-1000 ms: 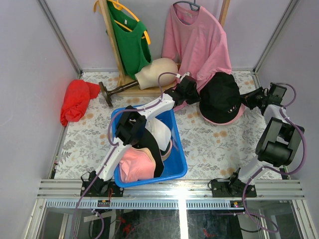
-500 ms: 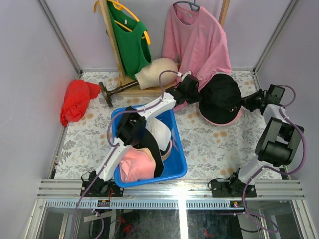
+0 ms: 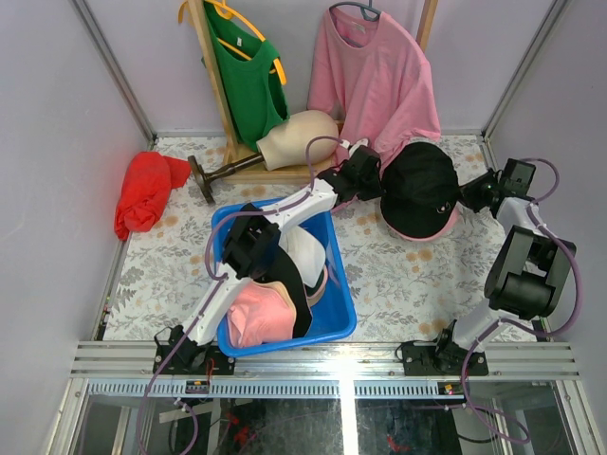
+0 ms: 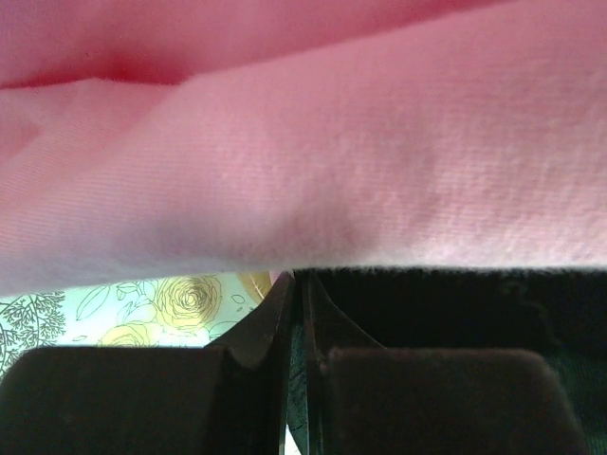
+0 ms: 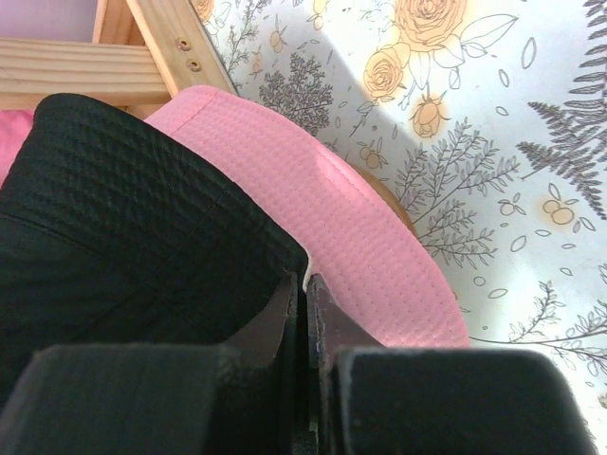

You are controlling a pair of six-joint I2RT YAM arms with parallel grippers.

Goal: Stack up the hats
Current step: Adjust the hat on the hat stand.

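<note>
Upper right of top view: left gripper (image 3: pixel 376 184) and right gripper (image 3: pixel 464 197) both clamped on opposite edges of black hat (image 3: pixel 420 178), which sits over pink hat (image 3: pixel 415 232).

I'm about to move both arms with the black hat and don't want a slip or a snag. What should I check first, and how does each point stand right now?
1. Right pincer shut on the black hat at its brim: ok.
2. Left pincer shut at the hat's opposite edge: ok. Whether it really pinches the hat: cannot tell.
3. Black hat sitting over the pink hat: ok, only pink brim shows.
4. Hanging pink shirt free of the left pincer: cannot tell; pink cloth lies right over its fingers in the left wrist view.
5. Other hats waiting in the blue bin: ok, several visible.
</note>
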